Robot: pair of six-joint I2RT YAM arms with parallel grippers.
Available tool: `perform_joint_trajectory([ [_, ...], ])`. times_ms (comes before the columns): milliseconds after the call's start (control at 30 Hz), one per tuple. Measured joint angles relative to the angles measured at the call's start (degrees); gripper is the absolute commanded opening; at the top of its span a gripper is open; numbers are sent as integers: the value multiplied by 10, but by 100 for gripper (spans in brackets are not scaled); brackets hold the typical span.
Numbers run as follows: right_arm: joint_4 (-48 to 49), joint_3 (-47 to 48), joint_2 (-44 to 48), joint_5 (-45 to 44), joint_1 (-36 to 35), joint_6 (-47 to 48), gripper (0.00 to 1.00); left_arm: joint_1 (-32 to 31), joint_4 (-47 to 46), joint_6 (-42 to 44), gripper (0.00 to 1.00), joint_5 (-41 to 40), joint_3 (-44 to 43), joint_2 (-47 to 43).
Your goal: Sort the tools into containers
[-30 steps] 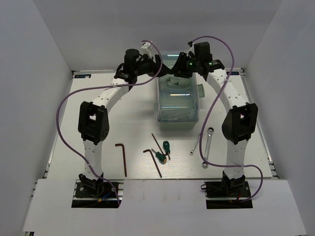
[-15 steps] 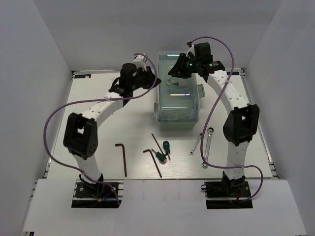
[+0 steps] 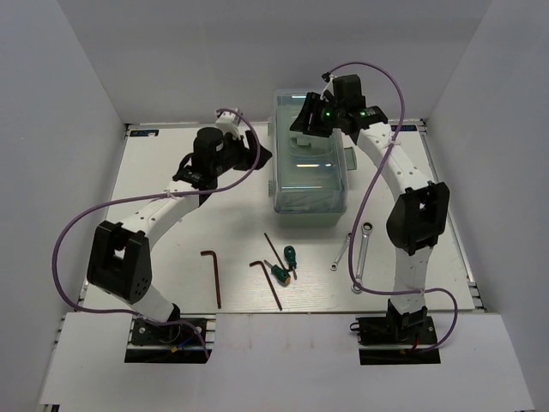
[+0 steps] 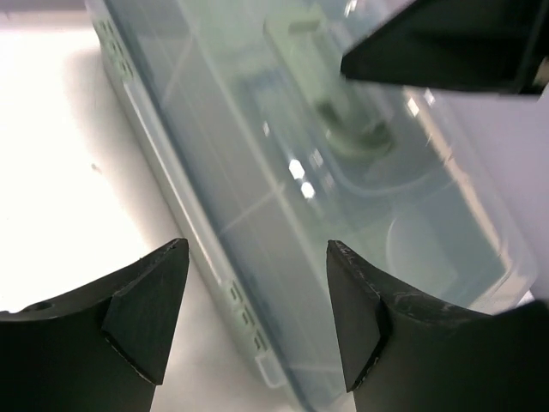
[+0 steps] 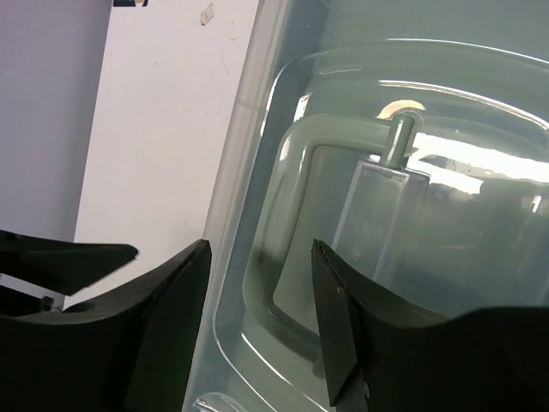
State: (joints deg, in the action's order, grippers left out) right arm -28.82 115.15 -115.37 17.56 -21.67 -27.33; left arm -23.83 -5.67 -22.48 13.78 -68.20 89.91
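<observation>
The pale-green toolbox [image 3: 309, 167] stands shut at the table's far middle, its translucent lid and handle [image 5: 292, 215] on top. My right gripper [image 3: 306, 120] hovers open over the lid's far left part; in the right wrist view [image 5: 260, 249] the handle lies just under its fingers. My left gripper [image 3: 256, 154] is open beside the box's left wall [image 4: 214, 257]. On the near table lie two dark hex keys [image 3: 212, 276] [image 3: 267, 280], a thin dark rod [image 3: 272, 248], two green-handled screwdrivers [image 3: 292, 257] [image 3: 278, 274] and two silver wrenches [image 3: 340, 254] [image 3: 362, 251].
White walls close in the table at the back and both sides. The tools lie in a loose row between the toolbox and the arm bases. My right gripper's dark finger [image 4: 446, 43] shows at the top right of the left wrist view.
My left gripper has drawn back from the box's far left corner toward the near side and now sits beside its left wall. My right gripper has stayed over the lid, shifting slightly.
</observation>
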Motion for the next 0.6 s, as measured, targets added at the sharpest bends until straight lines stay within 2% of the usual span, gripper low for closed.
perform_joint_trajectory([
  [233, -2, 22, -28, -28, -21, 12, 57, -5, -4, 1, 75, 39, 25, 7],
  [433, -18, 40, -34, -97, -40, 27, 55, -10, -27, 13, 75, 61, 26, 7],
  [600, -18, 42, -36, -100, -43, 25, 51, -10, -38, 25, 75, 71, 26, 8],
])
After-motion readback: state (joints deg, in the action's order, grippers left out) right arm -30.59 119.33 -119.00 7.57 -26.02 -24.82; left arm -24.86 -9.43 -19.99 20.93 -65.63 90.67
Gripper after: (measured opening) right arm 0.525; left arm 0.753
